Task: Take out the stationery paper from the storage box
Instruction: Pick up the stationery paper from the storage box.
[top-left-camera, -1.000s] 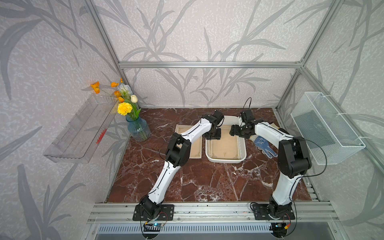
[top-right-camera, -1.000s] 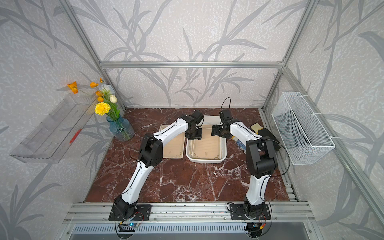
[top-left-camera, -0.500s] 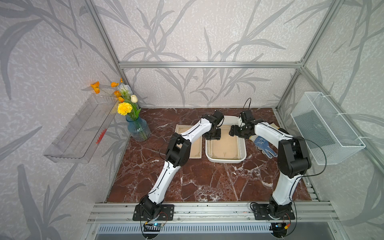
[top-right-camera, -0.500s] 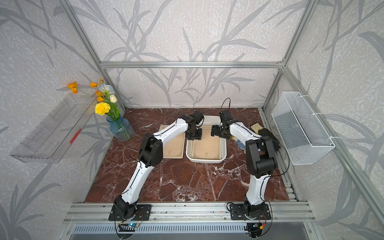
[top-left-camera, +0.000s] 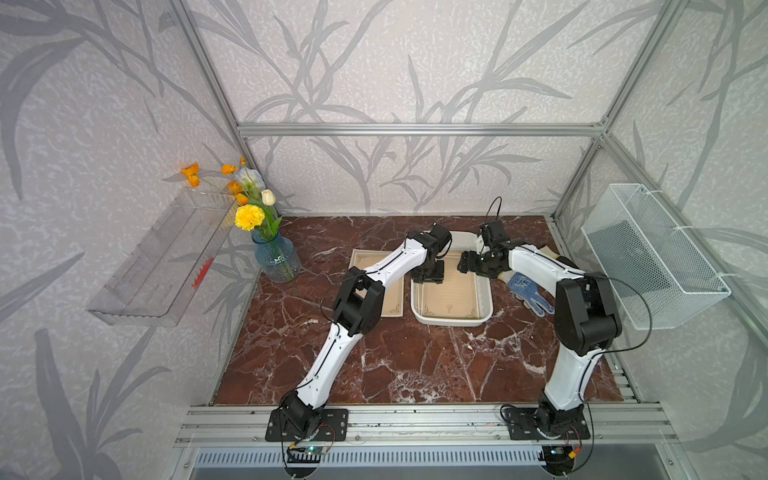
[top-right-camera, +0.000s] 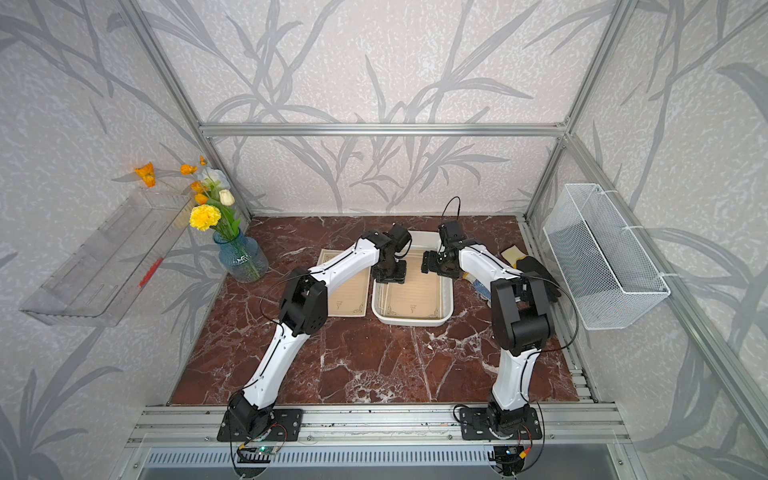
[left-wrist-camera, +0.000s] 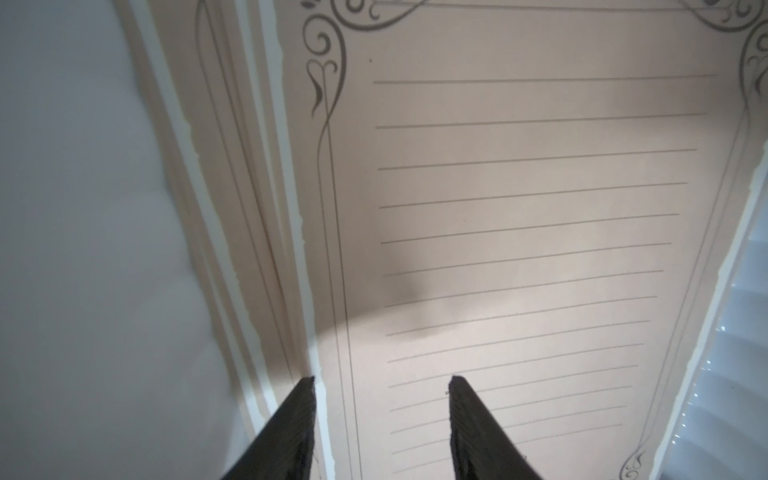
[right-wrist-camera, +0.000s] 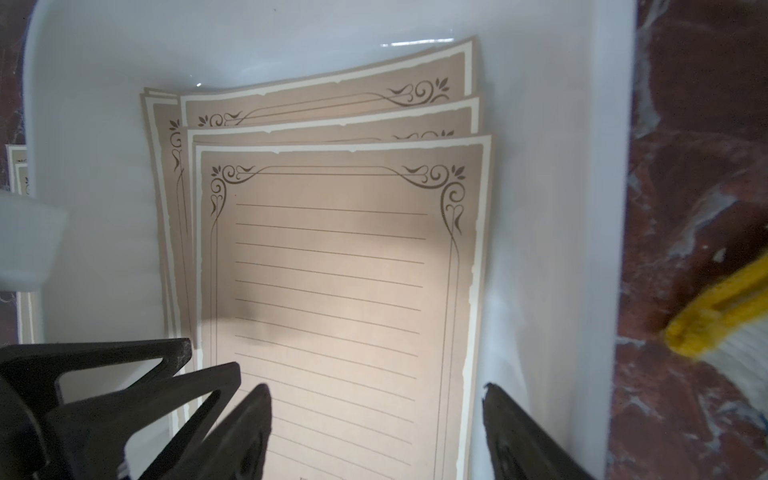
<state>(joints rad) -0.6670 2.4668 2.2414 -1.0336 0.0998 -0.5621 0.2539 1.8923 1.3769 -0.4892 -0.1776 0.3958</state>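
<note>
I have both arms stretched forward and bent down over the far end of the shallow white plastic storage box (top-left-camera: 453, 321), wrists turned in towards each other. My left gripper (left-wrist-camera: 382, 380) points down at the tan ruled stationery paper (right-wrist-camera: 332, 270) with dark scrolled corners. Its jaws are apart, one tip at the top sheet's long edge and the other over the ruled lines; I cannot tell whether they touch. My right gripper (right-wrist-camera: 374, 388) hangs close beside it, jaws spread wide and holding nothing, one tip over the sheet and the other by the box wall. The paper lies fanned inside the box, edges offset, with bare white floor along one side. Some loose sheets (top-left-camera: 392, 301) lie on the red marble tabletop (top-left-camera: 395, 357) just beside the box, and a blue-dotted white glove (top-left-camera: 528, 291) lies on its other side.
</note>
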